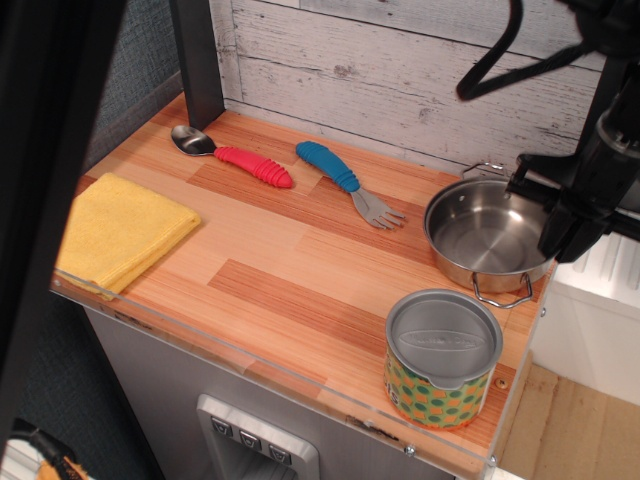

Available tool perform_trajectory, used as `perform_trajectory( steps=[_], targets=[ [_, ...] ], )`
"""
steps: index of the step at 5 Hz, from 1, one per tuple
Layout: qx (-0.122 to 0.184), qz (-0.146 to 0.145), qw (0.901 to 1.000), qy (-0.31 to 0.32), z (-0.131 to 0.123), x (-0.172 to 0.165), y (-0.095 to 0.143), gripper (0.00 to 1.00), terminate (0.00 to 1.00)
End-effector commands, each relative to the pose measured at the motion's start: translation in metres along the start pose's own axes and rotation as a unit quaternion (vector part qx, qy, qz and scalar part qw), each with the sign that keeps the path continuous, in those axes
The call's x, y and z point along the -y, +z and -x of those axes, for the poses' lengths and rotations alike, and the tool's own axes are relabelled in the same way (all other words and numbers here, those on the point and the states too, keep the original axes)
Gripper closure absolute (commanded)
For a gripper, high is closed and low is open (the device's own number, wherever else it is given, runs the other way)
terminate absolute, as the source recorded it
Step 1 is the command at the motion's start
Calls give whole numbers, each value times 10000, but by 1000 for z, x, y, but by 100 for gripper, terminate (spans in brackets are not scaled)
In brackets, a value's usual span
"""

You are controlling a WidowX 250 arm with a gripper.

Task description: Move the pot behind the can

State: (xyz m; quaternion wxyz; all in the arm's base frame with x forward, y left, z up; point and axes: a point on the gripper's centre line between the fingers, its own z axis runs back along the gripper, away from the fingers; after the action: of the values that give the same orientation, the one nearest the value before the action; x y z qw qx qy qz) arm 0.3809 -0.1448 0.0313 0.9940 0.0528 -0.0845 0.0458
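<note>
The pot [480, 235], a shallow shiny steel saucepan with wire loop handles, sits level at the far right of the wooden counter [280, 260], just behind the can [443, 358]. The can is a short tin with a grey lid and an orange-and-green dotted wrapper, standing at the front right corner. My black gripper [558, 225] is at the pot's right rim and looks closed on it. The fingertips are hard to make out against the dark arm.
A red-handled spoon [235, 155] and a blue-handled fork [345, 180] lie at the back. A folded yellow cloth [120, 230] lies at the front left. A dark post [200, 60] stands at the back left. A white unit [600, 310] adjoins the right edge.
</note>
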Motion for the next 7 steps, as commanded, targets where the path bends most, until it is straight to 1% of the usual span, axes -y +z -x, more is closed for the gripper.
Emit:
perform_trajectory(
  steps=[1,2,3,4,5,6,7],
  targets=[
    [829,667,9940,239,-3,-12,23,0,0],
    [1129,719,9908,192,-4,-16,33,0,0],
    [1525,872,9833,471,-4,-24,56,0,0],
    [1624,930,9800,678,-5,-33,74,0,0],
    [1454,594,9815,1095,0,-56,87,0,0],
    [880,199,9821,1653,5,-83,86,0,0],
    [811,182,9713,2230,17,-115,92,0,0]
  ],
)
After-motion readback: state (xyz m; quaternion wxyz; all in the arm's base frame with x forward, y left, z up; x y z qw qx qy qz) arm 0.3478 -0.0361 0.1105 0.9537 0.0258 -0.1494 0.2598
